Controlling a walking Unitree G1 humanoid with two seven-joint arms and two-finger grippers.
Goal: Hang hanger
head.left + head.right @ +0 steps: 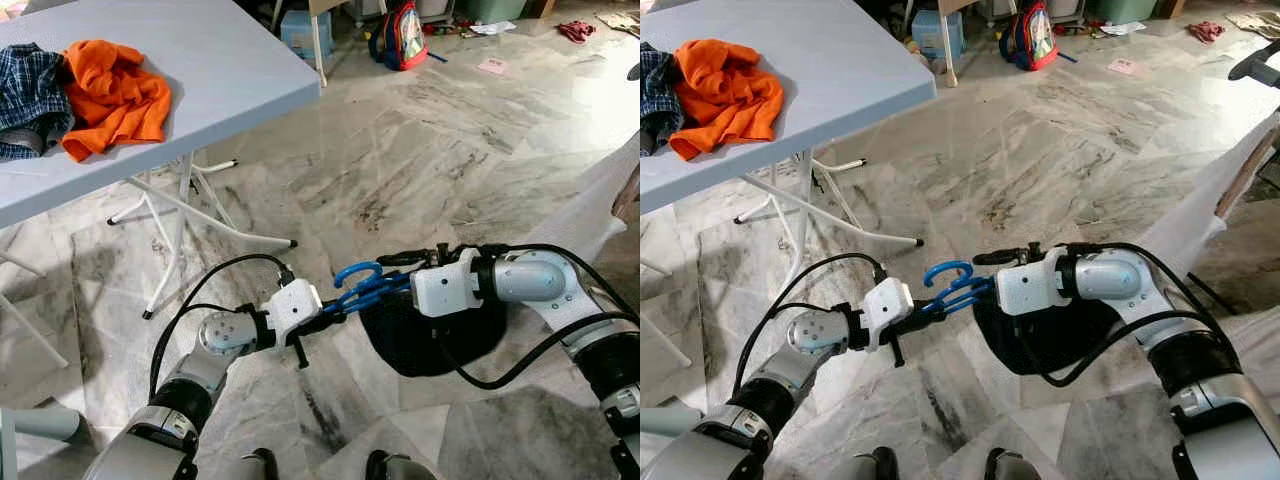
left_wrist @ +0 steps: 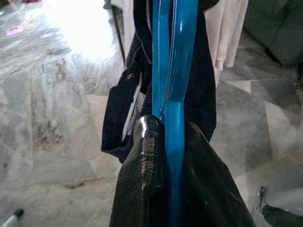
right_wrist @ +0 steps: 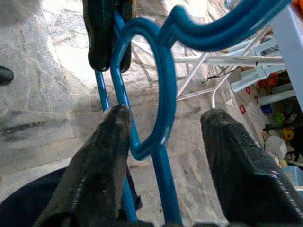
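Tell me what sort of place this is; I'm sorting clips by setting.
Probably a lived-in home's laundry area: marble-patterned tile floor, a folding table holding an orange garment, and a school backpack on the floor. The left claw holds a blue hanger carrying dark clothing.

Above the marble floor [image 1: 1060, 160], the left hand [image 1: 925, 318] and right hand [image 1: 975, 293] meet at a blue hanger [image 1: 948, 284] carrying a dark garment [image 1: 1050, 340]. At upper left, a grey desk [image 1: 830, 80] holds an orange cloth [image 1: 725, 90] beside a plaid cloth [image 1: 652, 95]. A backpack [image 1: 1030, 35] stands far back.
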